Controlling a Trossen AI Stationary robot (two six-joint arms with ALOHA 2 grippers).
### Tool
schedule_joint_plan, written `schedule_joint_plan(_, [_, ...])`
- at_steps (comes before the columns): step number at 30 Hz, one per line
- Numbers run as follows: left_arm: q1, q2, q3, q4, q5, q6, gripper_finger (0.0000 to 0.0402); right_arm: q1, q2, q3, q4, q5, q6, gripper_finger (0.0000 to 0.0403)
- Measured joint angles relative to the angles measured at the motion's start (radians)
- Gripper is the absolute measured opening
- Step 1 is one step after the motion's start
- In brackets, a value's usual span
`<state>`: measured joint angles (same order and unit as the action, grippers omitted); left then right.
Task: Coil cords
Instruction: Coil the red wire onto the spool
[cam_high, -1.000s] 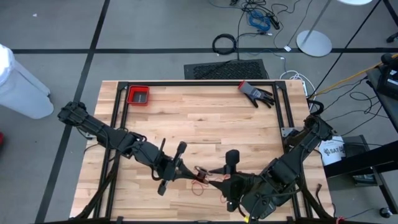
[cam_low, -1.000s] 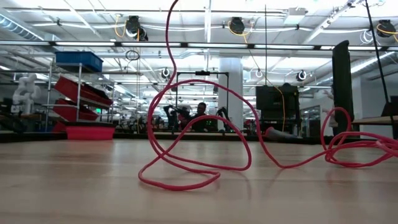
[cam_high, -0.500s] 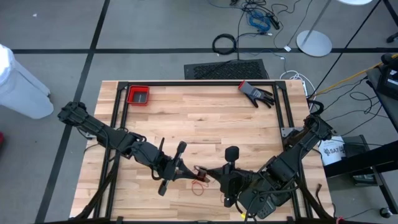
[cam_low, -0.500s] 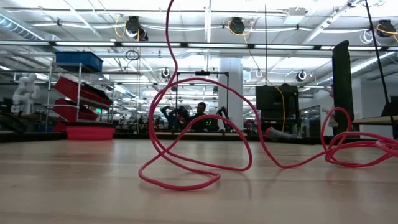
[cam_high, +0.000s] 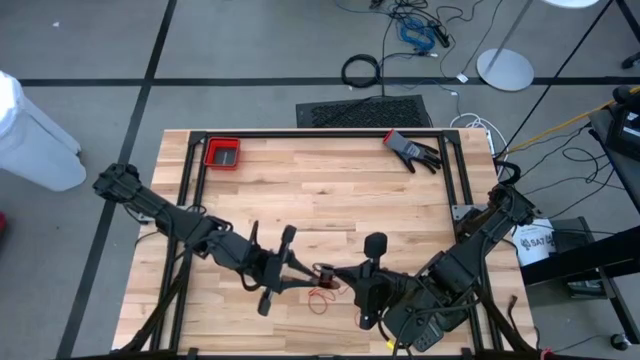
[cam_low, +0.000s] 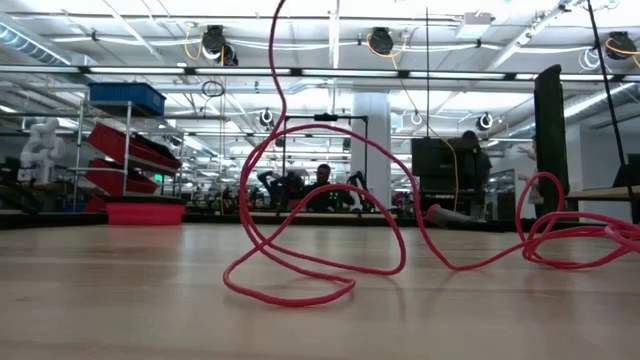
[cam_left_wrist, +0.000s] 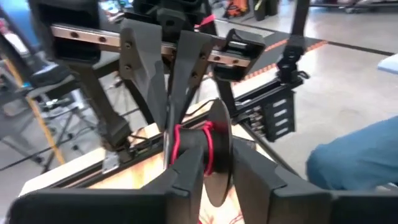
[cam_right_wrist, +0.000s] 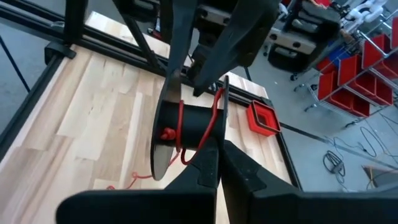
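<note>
Red cord (cam_low: 300, 270) lies in loose loops on the wooden counter (cam_high: 320, 190), near its front edge, with one strand rising out of the low view. Part of the cord is wound around a small black spool (cam_right_wrist: 186, 127), which sits between the two hands above the counter's front middle.

Left hand (cam_high: 305, 277): reaches in from the left. In its wrist view the fingers (cam_left_wrist: 186, 171) stand on either side of one of the spool's end discs, parted; whether they press on it cannot be told from here. State judged partly open.

Right hand (cam_high: 342, 277): reaches in from the right, opposite the left hand. In its wrist view the fingers (cam_right_wrist: 208, 162) are drawn together with their tips at the edge of one of the spool's end discs; they appear closed on the spool, though the contact point is partly hidden.

A small loop of cord rests on the counter just below the spool in the high view.

Other items: a red tray (cam_high: 222, 153) at the far left corner of the counter, and a black-and-red glove (cam_high: 410, 150) at the far right.
</note>
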<state>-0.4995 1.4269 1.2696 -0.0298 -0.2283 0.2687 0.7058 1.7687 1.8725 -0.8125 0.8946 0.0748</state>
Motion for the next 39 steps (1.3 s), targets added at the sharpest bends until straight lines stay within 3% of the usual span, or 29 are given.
schedule_joint_plan(7, [-0.022,0.0,0.0,-0.001,-0.141,0.03,0.0123,-0.001,0.0,0.0,-0.048,0.032,0.02,0.0])
schedule_joint_plan(17, [-0.081,-0.019,0.0,0.016,-0.437,0.086,0.0125,-0.007,-0.037,0.0,-0.064,0.04,0.068,0.0])
schedule_joint_plan(20, [-0.1,-0.039,0.001,0.025,-0.473,0.085,0.0125,-0.003,-0.043,0.0,-0.069,0.04,0.068,0.0001])
schedule_joint_plan(29, [-0.134,-0.058,0.001,0.011,-0.461,0.05,0.0125,-0.012,-0.069,0.0,-0.088,0.133,0.065,0.0001])
schedule_joint_plan(39, [-0.135,-0.028,0.001,-0.051,-0.405,-0.001,0.0125,-0.016,-0.103,0.0,-0.088,0.31,0.07,0.0])
